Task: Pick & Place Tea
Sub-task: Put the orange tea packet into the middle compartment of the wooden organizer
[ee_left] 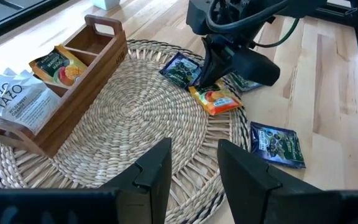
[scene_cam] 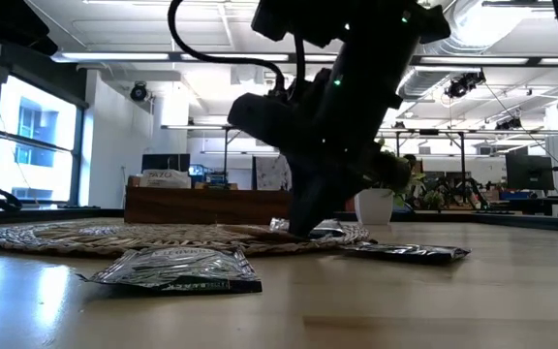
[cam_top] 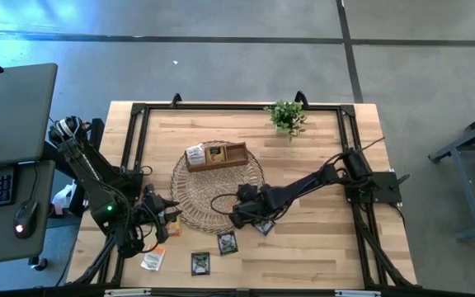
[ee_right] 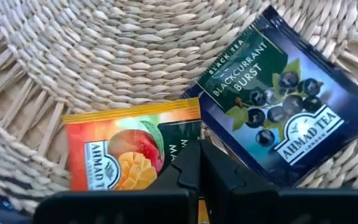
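At the woven mat's (ee_left: 129, 118) right edge, centre of the left wrist view, right pincer (ee_left: 205, 79) clenches the orange mango packet (ee_left: 215, 100); left pincer (ee_left: 194, 163) released, farther off.

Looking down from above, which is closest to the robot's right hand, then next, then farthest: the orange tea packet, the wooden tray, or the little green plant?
From the right hand:
1. Orange tea packet, right at the hand on the woven mat's edge.
2. Wooden tray, across the mat, towards the table's far side.
3. Green plant, at the table's far edge.
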Action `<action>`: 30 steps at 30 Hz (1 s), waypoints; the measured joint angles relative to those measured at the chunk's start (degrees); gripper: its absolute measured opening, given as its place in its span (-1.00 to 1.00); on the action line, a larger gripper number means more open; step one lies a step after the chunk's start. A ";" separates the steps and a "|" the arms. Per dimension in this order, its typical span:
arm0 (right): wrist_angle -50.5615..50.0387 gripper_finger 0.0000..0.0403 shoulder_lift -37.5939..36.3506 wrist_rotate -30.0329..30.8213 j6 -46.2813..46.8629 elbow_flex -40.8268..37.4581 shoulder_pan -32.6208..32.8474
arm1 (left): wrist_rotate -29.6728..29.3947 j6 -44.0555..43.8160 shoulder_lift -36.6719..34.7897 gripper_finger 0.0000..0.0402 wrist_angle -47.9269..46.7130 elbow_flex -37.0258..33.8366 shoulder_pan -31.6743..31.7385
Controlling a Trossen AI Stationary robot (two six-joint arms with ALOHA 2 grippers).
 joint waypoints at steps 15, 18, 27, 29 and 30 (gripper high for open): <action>9.03 -0.99 -6.37 10.55 -30.78 0.01 -4.29 | -0.02 0.00 0.00 -0.36 0.02 0.00 0.00; 15.62 -0.99 -6.35 10.44 -41.26 0.02 -7.57 | -0.04 0.00 -0.01 -0.36 0.02 0.00 0.01; 31.73 -1.00 -6.35 5.95 -72.19 0.06 -16.97 | -0.08 0.00 -0.01 -0.36 0.00 0.00 0.02; 32.70 -1.00 -6.33 4.22 -76.00 0.06 -18.38 | -0.09 0.00 -0.02 -0.36 0.00 0.00 0.00; 32.73 -1.00 -6.33 3.37 -76.90 0.06 -18.92 | -0.09 0.00 0.00 -0.36 0.00 0.00 0.02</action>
